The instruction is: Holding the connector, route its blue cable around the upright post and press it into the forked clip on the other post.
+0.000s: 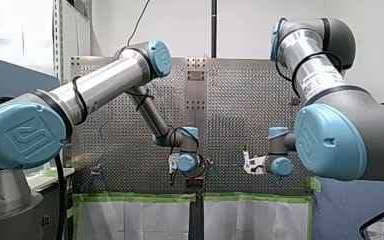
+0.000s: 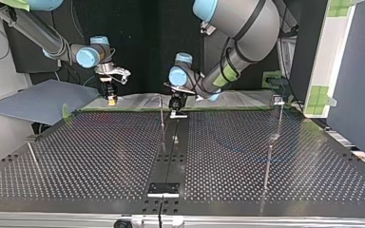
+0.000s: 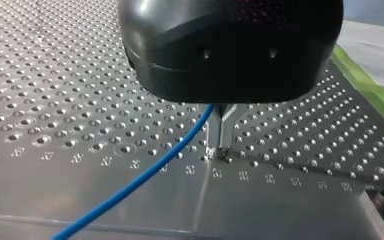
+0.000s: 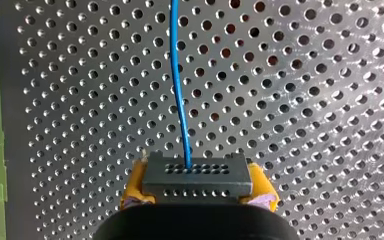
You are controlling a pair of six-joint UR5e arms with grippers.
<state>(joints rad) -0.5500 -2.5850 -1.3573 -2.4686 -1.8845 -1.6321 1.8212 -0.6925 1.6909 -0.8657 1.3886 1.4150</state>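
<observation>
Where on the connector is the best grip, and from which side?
Clamp the grey connector across its two short ends, coming from behind, opposite the holed face where the blue cable exits. The yellow pads of my right gripper sit so, leaving the cable free to trail ahead.

Upright post just beside left end effector; forked-clip post right at its fingertips.

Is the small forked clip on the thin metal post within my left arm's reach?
Probably yes: nothing stands between my left gripper and the forked clip, which is right at its fingertips.
</observation>
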